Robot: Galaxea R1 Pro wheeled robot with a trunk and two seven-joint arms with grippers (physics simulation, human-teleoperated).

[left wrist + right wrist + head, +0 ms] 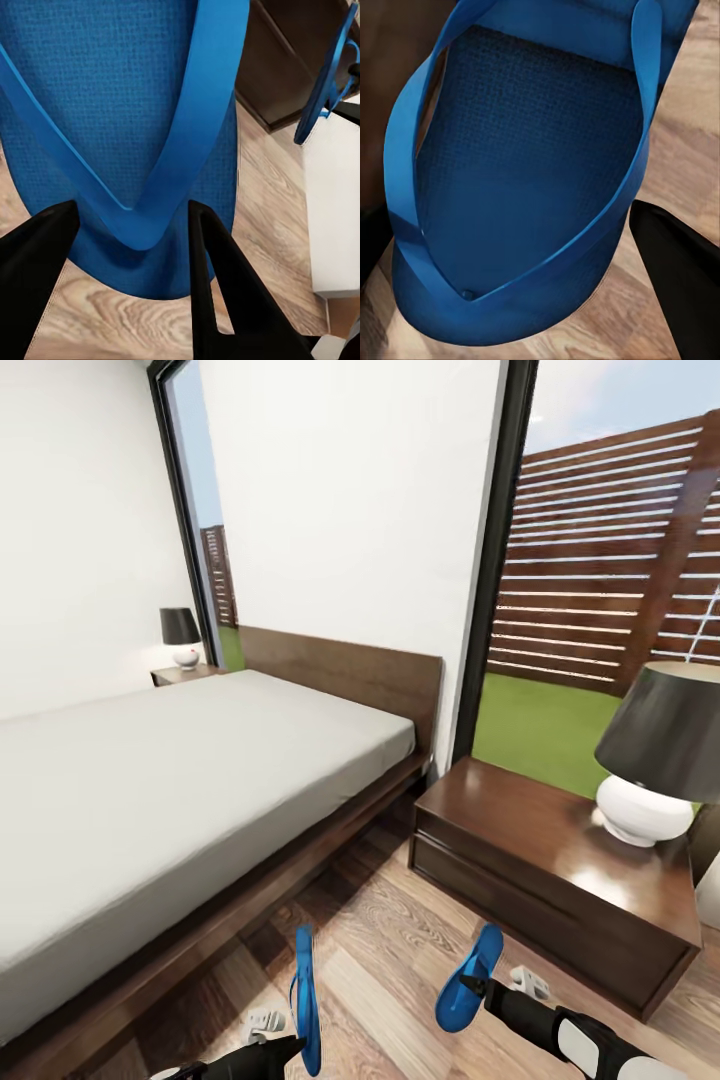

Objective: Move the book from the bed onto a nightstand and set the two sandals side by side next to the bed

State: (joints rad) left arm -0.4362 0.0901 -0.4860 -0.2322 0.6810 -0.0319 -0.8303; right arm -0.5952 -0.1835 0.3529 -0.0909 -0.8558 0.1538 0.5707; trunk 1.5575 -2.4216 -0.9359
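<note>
Sandals: both held up off the floor, one per gripper, near the bottom of the head view. Left sandal (305, 1000) pinched by the left gripper (288, 1048), edge-on to the head camera, toe pointing down. In the left wrist view this sandal (112, 97) sits between the two black fingers (217, 292), its Y-strap meeting just between them; fingers closed in on it. Right sandal (468, 980) pinched at its lower end by the right gripper (482, 988), tilted, sole face partly toward the camera. Right wrist view: sandal (525, 165) close up with strap looping over the footbed, one black finger (682, 277) at its edge. The two sandals are apart, wood floor (380, 950) showing between and under them.

Bed (150, 800) just beyond the left sandal, dark wood frame, bare grey mattress, headboard against the white wall. Nightstand (550, 870) just past the right sandal, beside the bed's head end, dark glossy wood, with a lamp (655, 760) on its right part. Far nightstand (185, 674) on the bed's other side, with a small lamp (182, 635). Tall dark-framed windows behind, grass and a slatted fence (620, 560) outside.
</note>
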